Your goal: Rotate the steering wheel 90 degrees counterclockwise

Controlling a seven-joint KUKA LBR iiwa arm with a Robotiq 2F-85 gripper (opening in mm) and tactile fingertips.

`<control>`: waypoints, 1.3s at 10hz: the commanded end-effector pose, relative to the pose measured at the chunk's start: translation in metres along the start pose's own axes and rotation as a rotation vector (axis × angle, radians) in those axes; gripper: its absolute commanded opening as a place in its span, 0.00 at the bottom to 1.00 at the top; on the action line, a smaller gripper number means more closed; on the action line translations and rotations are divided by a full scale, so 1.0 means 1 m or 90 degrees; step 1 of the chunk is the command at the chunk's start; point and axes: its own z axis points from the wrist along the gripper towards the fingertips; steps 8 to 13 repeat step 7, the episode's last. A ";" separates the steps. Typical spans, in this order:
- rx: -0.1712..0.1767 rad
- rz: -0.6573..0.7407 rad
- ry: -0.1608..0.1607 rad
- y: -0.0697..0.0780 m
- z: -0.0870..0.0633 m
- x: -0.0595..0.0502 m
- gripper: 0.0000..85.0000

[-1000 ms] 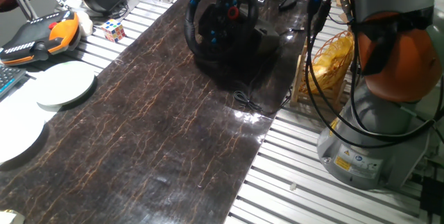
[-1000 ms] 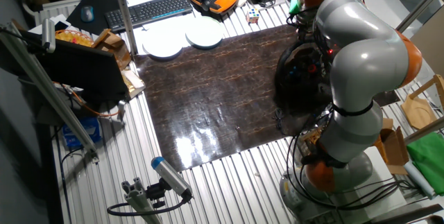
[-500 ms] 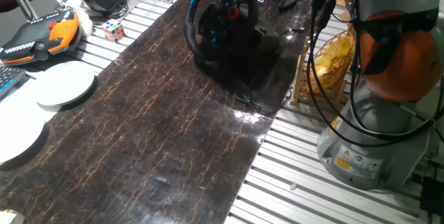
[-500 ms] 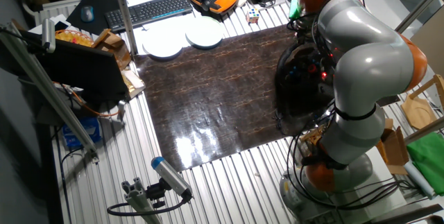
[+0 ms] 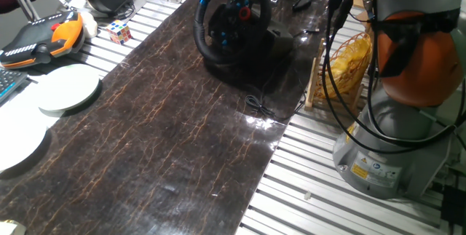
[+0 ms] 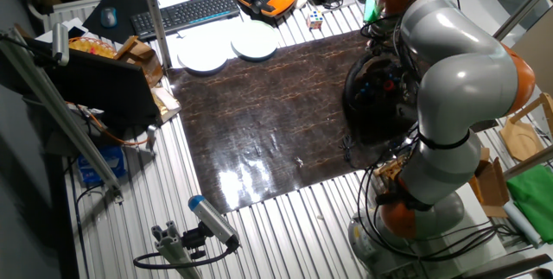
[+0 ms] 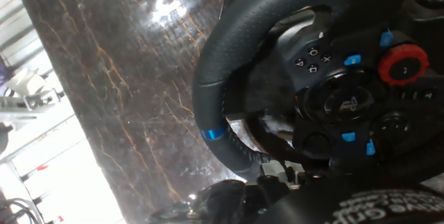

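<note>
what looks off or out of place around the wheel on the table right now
Nothing looks spilled or broken. The steering wheel stands upright on its base at the far end of the dark mat. Its loose cable trails in a curl across the mat in front of it, which could possibly snag.

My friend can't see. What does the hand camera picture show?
A black steering wheel fills the right half of the picture, very close up, with a blue stripe on its rim and a red dial and small blue buttons on its middle. Behind it lies a dark, shiny marbled mat.
</note>
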 end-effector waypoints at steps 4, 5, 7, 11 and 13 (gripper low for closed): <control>0.014 -0.005 0.014 -0.003 0.000 0.001 0.01; 0.014 -0.006 0.014 -0.003 0.000 0.001 0.01; 0.013 -0.012 0.011 -0.002 0.000 0.001 0.01; 0.013 -0.012 0.011 -0.002 0.000 0.001 0.01; 0.013 -0.012 0.011 -0.002 0.000 0.001 0.01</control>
